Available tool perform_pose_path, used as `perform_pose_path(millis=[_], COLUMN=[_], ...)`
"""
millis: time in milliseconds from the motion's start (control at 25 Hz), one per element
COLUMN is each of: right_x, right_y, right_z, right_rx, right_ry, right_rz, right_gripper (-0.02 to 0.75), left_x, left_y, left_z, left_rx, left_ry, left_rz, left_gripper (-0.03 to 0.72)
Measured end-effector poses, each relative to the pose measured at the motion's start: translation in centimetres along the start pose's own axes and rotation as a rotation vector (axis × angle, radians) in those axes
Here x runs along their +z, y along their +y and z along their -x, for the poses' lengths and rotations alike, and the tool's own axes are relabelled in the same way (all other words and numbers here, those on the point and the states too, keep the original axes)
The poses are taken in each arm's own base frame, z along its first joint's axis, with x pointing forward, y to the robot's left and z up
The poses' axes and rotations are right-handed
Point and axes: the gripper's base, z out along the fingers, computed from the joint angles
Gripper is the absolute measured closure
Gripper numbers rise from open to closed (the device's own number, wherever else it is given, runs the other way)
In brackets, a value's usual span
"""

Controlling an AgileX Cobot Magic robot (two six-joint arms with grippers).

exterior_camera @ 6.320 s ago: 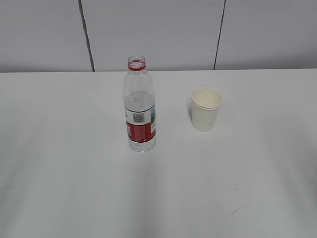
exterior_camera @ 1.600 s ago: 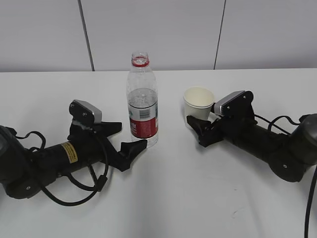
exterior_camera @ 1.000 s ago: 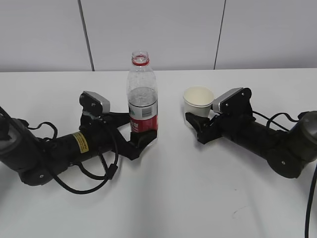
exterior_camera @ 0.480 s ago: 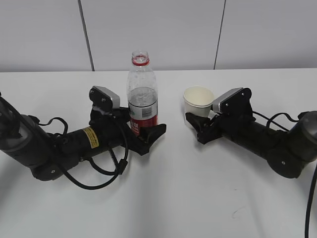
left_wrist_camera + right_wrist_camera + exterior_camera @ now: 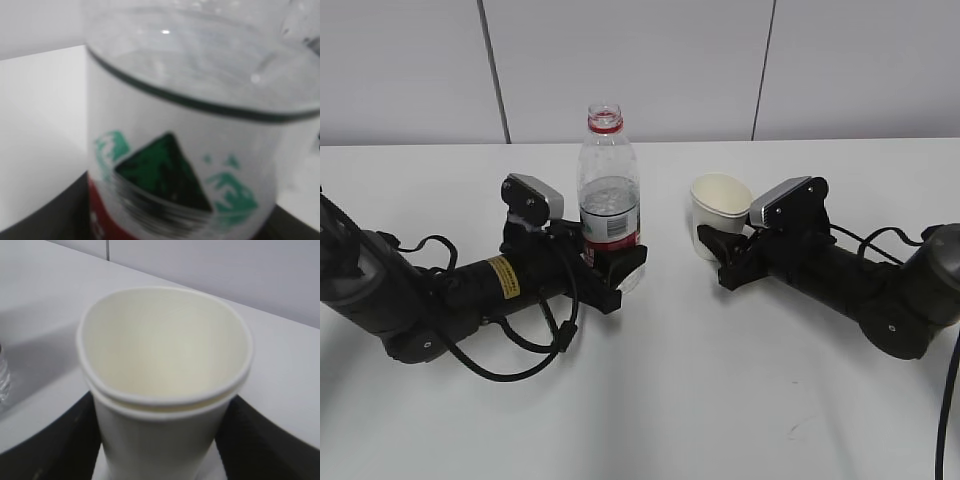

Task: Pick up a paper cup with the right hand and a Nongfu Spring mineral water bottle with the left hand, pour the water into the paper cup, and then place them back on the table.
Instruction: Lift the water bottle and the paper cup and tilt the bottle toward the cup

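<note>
Nongfu Spring bottle (image 5: pixel 610 205) upright mid-table, uncapped, about half full: heavy-ish, thin wall, slick. Left gripper (image 5: pixel 613 268) clamped on label band, good spot. Right gripper (image 5: pixel 722 250) pinching paper cup (image 5: pixel 717 215) low; cup light, crushable, rim slightly ovalled.

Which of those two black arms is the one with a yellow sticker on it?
The left hand, the arm whose end effector is closed around the Nongfu Spring mineral water bottle. The right hand, at the paper cup, is plain black with no yellow label.

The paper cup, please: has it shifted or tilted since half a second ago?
Yes. The paper cup now leans slightly right, squeezed by the right gripper.
</note>
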Motion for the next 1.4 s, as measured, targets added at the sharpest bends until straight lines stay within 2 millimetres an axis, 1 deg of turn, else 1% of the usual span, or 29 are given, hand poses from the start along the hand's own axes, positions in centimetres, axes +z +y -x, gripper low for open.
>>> perform_pose_path(millis=[120,320,440,720,920,1120,1280,1400], right_x=[0.0,-0.4,-0.9,-2.1,-2.7,-2.9,-3.1,-3.3], right_y=[0.0,0.0,-0.1,-0.2,0.3,0.8,1.3,1.6], right_z=[0.0,0.4,1.5,4.9,5.4,5.7,5.9,6.6], right_rx=[0.0,-0.004,-0.017,-0.065,-0.138,-0.121,-0.127,-0.12], right_ry=[0.0,0.035,0.056,0.024,0.091,0.108,0.11,0.104], right_rz=[0.0,-0.002,-0.008,-0.003,0.062,0.121,0.179,0.219], right_gripper=[0.244,0.246,0.246,0.246,0.246,0.248,0.248,0.248], left_x=[0.0,-0.3,-0.5,-1.4,-2.1,-2.7,-3.2,-3.5], left_y=[-0.1,0.1,0.1,0.3,0.2,0.1,0.2,0.2], left_z=[0.0,1.3,2.2,3.7,5.0,6.6,7.5,8.0], left_rx=[0.009,0.062,0.088,0.143,0.195,0.266,0.329,0.373], left_ry=[0.013,0.124,0.18,0.284,0.326,0.332,0.354,0.374], left_rz=[-0.007,0.022,0.048,0.099,0.114,0.135,0.152,0.163], left_gripper=[0.264,0.267,0.267,0.267,0.274,0.291,0.291,0.291])
